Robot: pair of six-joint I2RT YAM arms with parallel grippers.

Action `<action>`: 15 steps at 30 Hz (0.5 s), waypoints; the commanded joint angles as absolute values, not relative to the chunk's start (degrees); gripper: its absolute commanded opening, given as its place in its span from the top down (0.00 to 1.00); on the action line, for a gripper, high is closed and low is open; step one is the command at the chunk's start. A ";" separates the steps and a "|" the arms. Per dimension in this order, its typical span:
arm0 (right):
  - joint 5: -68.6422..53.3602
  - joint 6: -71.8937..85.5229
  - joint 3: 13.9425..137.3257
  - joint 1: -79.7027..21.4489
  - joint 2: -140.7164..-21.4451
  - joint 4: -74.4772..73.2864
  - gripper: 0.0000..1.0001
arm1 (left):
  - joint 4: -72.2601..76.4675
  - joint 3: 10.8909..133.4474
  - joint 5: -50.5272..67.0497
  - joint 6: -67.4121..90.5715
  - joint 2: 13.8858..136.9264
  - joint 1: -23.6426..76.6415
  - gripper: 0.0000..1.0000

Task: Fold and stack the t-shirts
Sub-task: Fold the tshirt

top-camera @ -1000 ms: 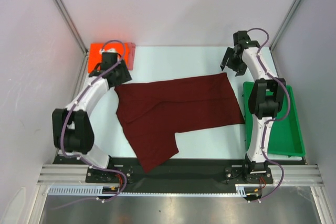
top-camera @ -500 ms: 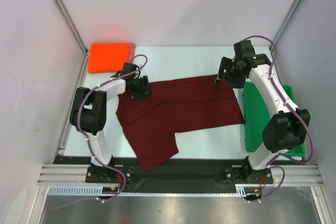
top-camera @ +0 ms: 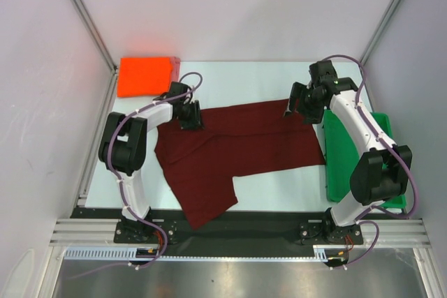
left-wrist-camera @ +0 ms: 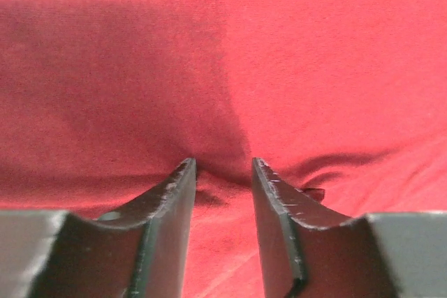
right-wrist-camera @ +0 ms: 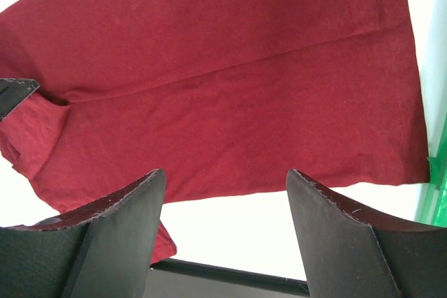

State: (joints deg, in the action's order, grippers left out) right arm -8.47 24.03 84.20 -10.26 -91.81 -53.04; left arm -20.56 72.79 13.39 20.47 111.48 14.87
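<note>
While the left arm doubles back from its base, elbow out toward the left wall, its forearm lies low across the table (top-camera: 237,82) and the left pincer (top-camera: 190,118) is down on the dark maroon t-shirt (top-camera: 244,141) at its far left edge

- Left pincer, wrist view: fingers a narrow gap apart, tips pressed into the cloth, a pucker of maroon between them; cannot tell whether the cloth is truly clamped
- Ahead of those tips: smooth cloth running on to a strip of bare white table
- Behind and out to the left-wall side of this pincer: the folded orange-red t-shirt (top-camera: 144,76) in the far left corner, apart from the maroon one
- Right arm: reaches far up from its base, elbow over the green tray (top-camera: 380,172), wrist bent in toward the middle
- Right pincer (top-camera: 297,106): fingers spread wide with nothing between them, over the far right corner of the maroon shirt
- Below that pincer, wrist view: hem and side edge lie flat, a sleeve near the bottom left of the view
- Maroon shirt: spread flat between the two pincers, its near left part reaching past the table's front edge
- Open room: bare table beyond both pincers toward the back wall, and a bare patch in front of the shirt's right half; the tray's rim runs just beside the shirt's right edge
</note>
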 commanded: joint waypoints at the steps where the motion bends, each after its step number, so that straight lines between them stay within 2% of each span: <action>1: -9.58 24.87 83.85 -10.11 -90.61 -50.98 0.24 | -21.88 72.78 11.43 20.21 108.99 15.99 0.58; 5: -10.20 25.49 83.24 -10.19 -91.05 -50.01 0.24 | -21.28 70.93 10.98 20.65 105.30 17.05 0.70; 10: -10.28 25.58 81.92 -10.11 -90.97 -49.48 0.24 | -22.32 69.35 11.78 21.88 102.48 18.63 0.95; 15: -10.19 25.58 80.34 -10.11 -90.62 -49.31 0.24 | -22.59 65.23 11.60 23.81 98.53 21.09 1.00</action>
